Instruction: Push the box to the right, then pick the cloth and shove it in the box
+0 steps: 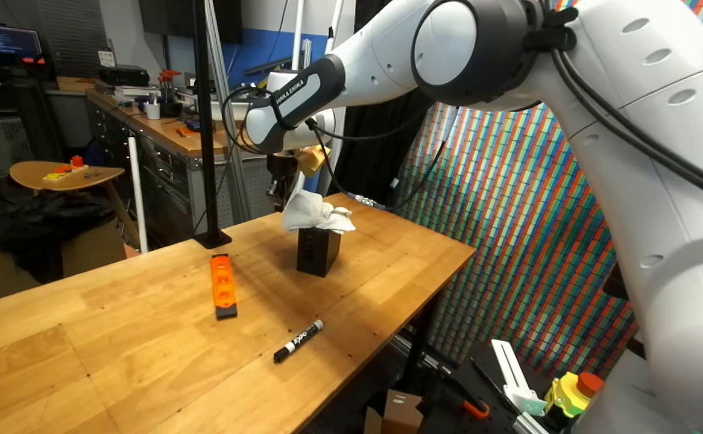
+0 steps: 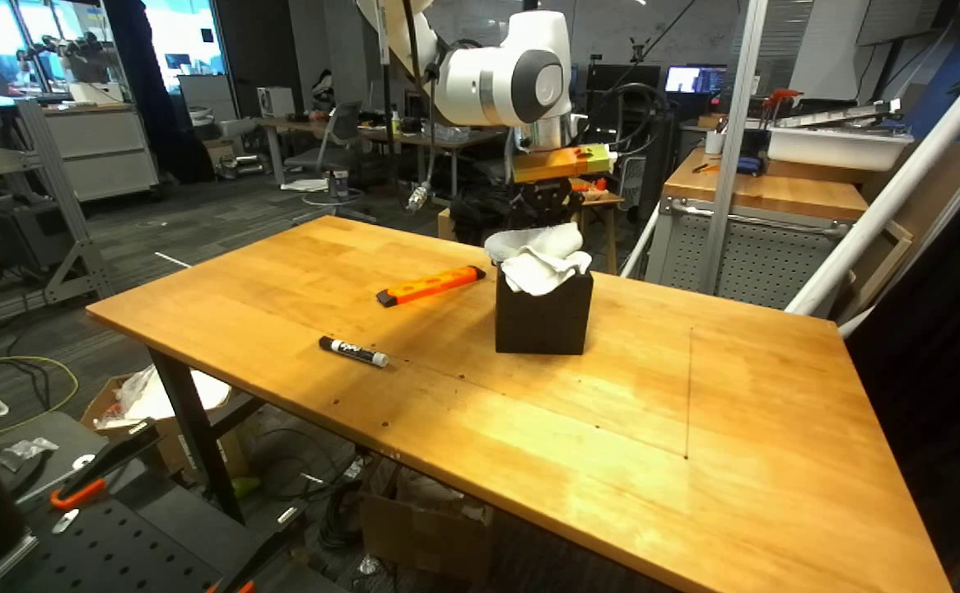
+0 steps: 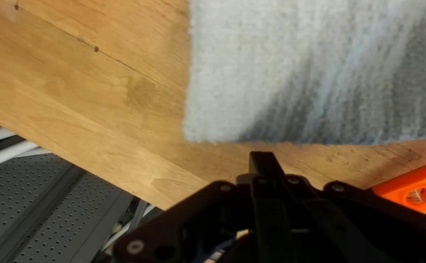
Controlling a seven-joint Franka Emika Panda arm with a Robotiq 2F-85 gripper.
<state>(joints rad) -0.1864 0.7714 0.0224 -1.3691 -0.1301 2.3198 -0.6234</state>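
On top of the box (image 2: 542,319) sits the cloth (image 2: 539,259), bunched, one flap over the side; the inside is hidden. It should handle light, soft and hard to damage; I'd pinch a raised fold. My pincer (image 3: 266,162) is clenched on nothing, near the cloth's edge in the wrist view. I count one cloth, one box and, clocked from the box in an exterior view, one level (image 2: 432,287) just past nine o'clock, one marker (image 2: 353,352) just short of it, both on the counter (image 2: 743,461).
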